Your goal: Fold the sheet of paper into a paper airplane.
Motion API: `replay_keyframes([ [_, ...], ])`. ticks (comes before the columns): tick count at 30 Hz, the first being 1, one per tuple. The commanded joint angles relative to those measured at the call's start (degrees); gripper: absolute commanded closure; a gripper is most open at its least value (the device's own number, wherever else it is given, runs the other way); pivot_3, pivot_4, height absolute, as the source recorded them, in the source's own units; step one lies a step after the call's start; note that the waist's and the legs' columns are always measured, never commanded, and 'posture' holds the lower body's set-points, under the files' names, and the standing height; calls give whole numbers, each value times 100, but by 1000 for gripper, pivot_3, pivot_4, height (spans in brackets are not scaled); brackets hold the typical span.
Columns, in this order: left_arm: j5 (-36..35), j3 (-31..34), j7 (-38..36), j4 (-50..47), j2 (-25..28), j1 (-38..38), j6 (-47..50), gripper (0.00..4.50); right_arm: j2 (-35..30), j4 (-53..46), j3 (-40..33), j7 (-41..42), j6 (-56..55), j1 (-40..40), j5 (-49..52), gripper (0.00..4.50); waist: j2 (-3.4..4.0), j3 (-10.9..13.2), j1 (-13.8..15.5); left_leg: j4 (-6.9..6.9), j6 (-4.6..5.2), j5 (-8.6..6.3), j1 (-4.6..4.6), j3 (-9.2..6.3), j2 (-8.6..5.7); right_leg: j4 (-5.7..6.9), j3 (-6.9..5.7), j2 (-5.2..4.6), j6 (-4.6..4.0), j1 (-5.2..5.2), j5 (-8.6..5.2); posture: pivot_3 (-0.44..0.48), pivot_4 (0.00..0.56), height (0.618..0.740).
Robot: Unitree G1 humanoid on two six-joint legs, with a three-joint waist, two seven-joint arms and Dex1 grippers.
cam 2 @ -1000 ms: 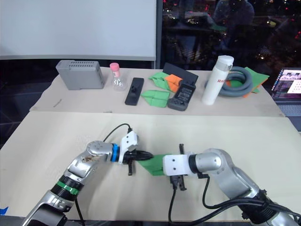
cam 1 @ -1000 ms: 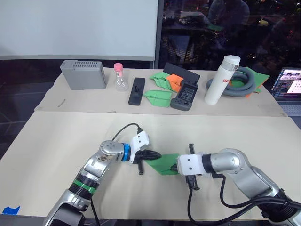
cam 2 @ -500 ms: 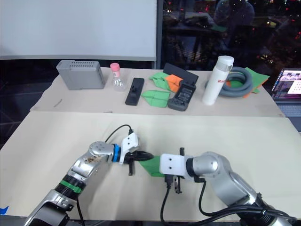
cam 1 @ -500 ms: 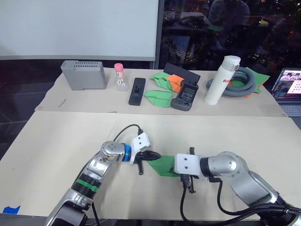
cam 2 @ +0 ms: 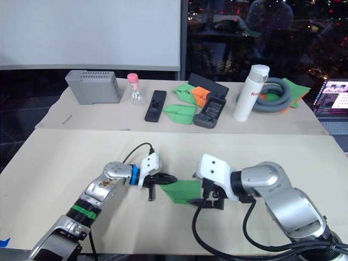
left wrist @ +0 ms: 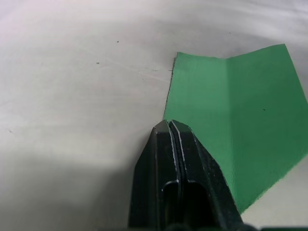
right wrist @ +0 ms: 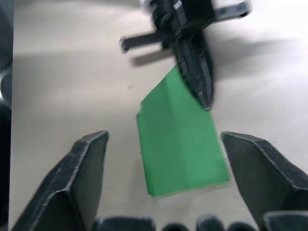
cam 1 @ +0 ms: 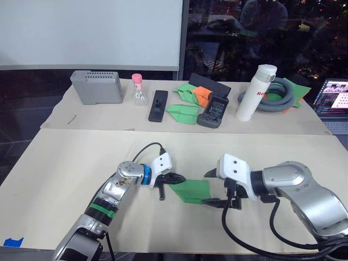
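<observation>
Left gripper point(cam 1: 178, 179): black fingers pressed together, pinching the left corner of the thin bright green sheet of paper point(cam 1: 193, 191); the wrist view shows the closed tips point(left wrist: 172, 130) sitting on the paper's edge.
Right gripper point(cam 1: 213, 188): fingers spread wide, one above and one below the right end of the sheet, not touching it; in its wrist view both fingers point(right wrist: 82, 163) stand well to either side of the paper.
Sheet of paper: folded into a flat, roughly four-sided piece with one crease running along it, lying on the near beige counter point(cam 1: 70, 163) between the two grippers.
Far counter, left: grey plastic box with a slotted top point(cam 1: 97, 86), then a small clear flask with a pink cap point(cam 1: 139, 90), then a black flat handset point(cam 1: 157, 105).
Far counter, middle: smaller green paper darts point(cam 1: 182, 112), an orange paper dart point(cam 1: 202, 92), a black slab point(cam 1: 211, 85) and a dark grey remote with buttons point(cam 1: 216, 110).
Far counter, right: white tall bottle point(cam 1: 254, 93) with red lettering starting "Ra", the rest not readable, standing against a coiled grey hose point(cam 1: 280, 95).
Far right edge: open laptop point(cam 1: 333, 104), screen lit, its content too small to read.
</observation>
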Motion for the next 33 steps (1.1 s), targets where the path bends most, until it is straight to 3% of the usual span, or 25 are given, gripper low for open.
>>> replay_keyframes([
  [1,199,-116,-16,113,56,126,51,4500,305,279,-121,-570,-353,50,-30,1031,0,0,2,0,-1,0,-1,1,-1,1,1,-1,0,-2,0,0,150,740],
  [11,137,20,163,-372,204,460,258,4500,1201,1342,678,-1753,-1122,572,-530,4420,1,-2,-27,-6,-10,6,0,3,-1,5,0,5,0,-6,0,0,150,740],
  [22,-225,286,161,-1503,528,821,839,4500,1291,1838,1076,-1990,-1441,950,-707,4472,2,-3,-26,-5,-8,5,10,3,2,6,1,10,0,2,0,0,150,740],
  [28,150,-7,251,-1136,551,774,780,4500,1260,1741,1058,-1781,-1491,878,-513,4472,2,-3,-22,-5,-8,5,17,3,3,5,0,11,0,9,0,0,150,740],
  [33,276,-99,329,-705,397,628,606,4500,912,1609,597,-1372,-1980,770,-275,4472,4,-3,10,-6,3,-1,37,1,-1,-9,-4,9,1,44,0,0,150,740],
])
